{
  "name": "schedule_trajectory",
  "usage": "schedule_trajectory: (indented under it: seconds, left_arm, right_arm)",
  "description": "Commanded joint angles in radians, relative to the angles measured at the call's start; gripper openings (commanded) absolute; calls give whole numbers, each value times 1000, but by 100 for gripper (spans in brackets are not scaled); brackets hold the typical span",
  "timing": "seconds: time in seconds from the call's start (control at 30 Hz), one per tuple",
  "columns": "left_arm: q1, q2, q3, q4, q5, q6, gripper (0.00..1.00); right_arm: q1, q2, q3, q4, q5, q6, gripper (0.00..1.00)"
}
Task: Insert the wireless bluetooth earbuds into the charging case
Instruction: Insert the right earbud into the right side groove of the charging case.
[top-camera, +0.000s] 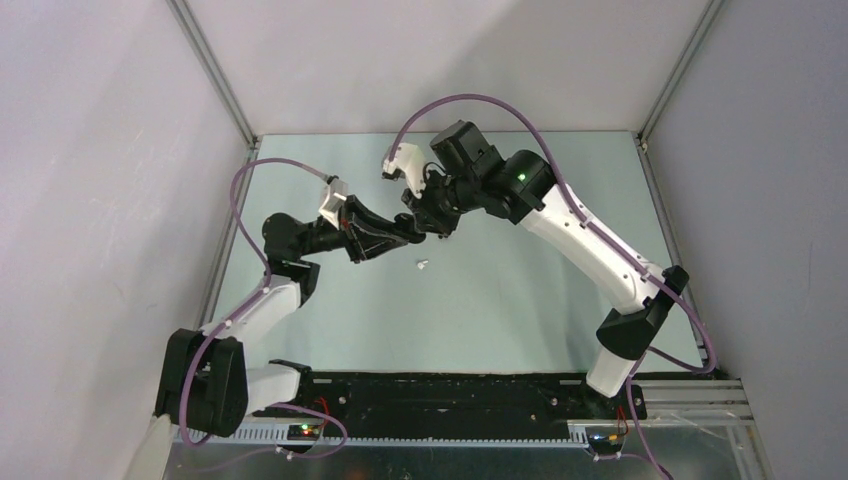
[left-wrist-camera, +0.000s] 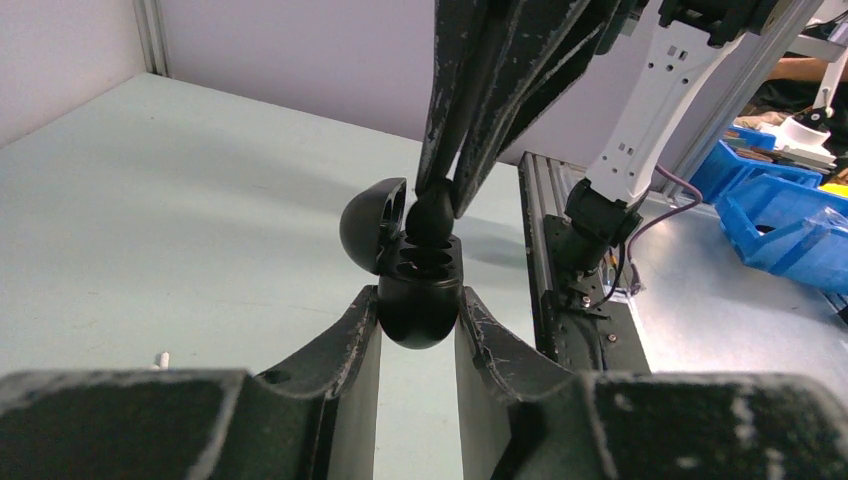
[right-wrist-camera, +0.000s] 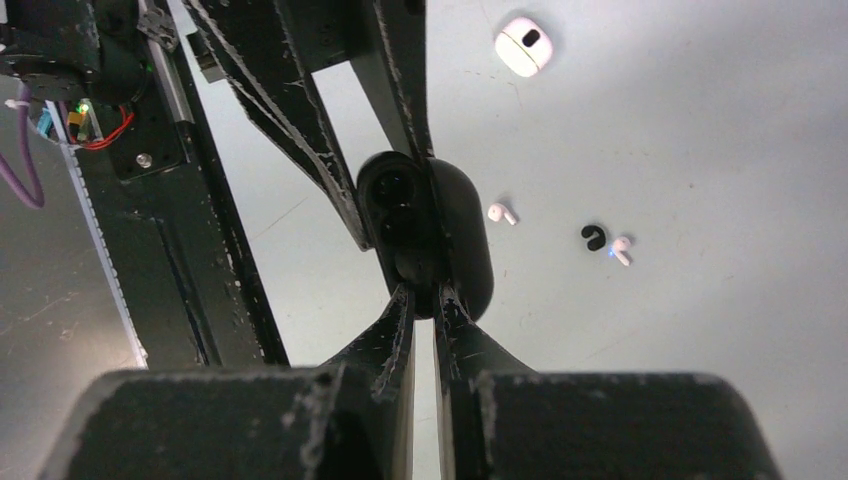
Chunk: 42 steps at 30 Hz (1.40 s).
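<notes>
1. black oval case (left-wrist-camera: 418, 300) is upright, mouth up, two round wells on show.
2. its lid (left-wrist-camera: 375, 222) hangs open, tipped to the left in the left wrist view.
3. a black rounded piece (left-wrist-camera: 432, 215) sits right at the mouth, touching the rim.
4. down on the pale green table (left-wrist-camera: 180, 200), a tiny black hooked bit (right-wrist-camera: 595, 237) lies alone.
5. blue bins (left-wrist-camera: 775, 215) stand beyond the table edge.
</notes>
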Motion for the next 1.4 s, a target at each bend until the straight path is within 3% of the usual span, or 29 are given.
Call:
schedule_trajectory:
  seconds: [0.0,1.0,1.37]
  left_arm:
    - [-9,-31,48,32,-1,-18,0]
    - [-10,-33,53,37,-8,-25,0]
    - [-15,-37,43,39,-7,-20,0]
  right_arm:
    - [19,-32,-22,37,-39,-14,1]
    - [6,-98,-136,33,12,-48,1]
    - [19,-74,-114,52,15,-21,7]
